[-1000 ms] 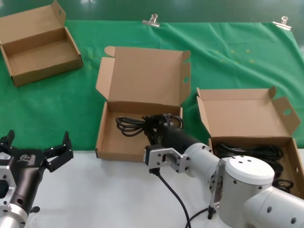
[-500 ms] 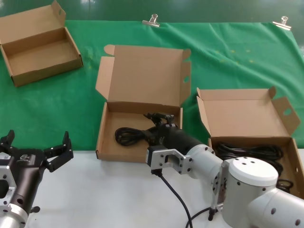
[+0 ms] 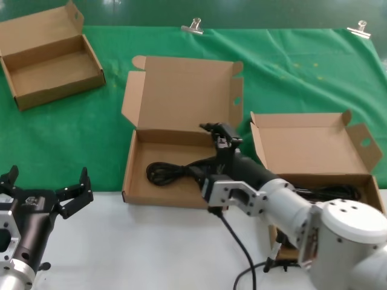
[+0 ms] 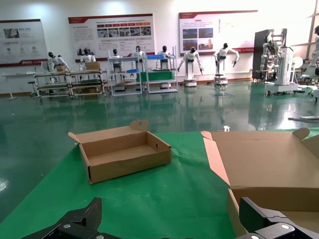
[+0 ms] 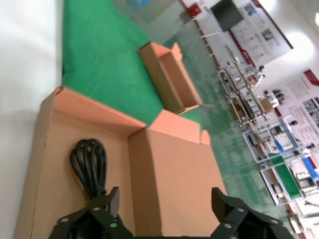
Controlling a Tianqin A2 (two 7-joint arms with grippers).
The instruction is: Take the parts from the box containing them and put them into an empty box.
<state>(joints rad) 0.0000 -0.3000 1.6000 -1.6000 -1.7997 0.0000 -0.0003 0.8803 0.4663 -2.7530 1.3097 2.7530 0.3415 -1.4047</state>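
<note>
One black coiled cord (image 3: 172, 171) lies in the tray of the middle box (image 3: 134, 181), the one with the tall lid (image 3: 181, 93). My right gripper (image 3: 221, 134) hangs open just above that tray's right back corner and holds nothing. In the right wrist view the cord (image 5: 89, 167) lies under one side of the open right gripper (image 5: 167, 201). More black cords (image 3: 326, 193) fill the right box (image 3: 314, 145), partly hidden by my right arm. My left gripper (image 3: 45, 194) waits open at the near left, off the green mat; the left wrist view shows this left gripper (image 4: 172, 219) empty.
A third open cardboard box (image 3: 51, 60) sits at the far left on the green mat (image 3: 290, 66); the left wrist view shows this box (image 4: 124, 154) too. Two metal clips (image 3: 193, 26) hold the mat's far edge. White tabletop (image 3: 133, 248) runs along the near side.
My right gripper lowered the cord into the middle box, let it go, and rose toward the tray's back right corner. The left arm has not moved.
</note>
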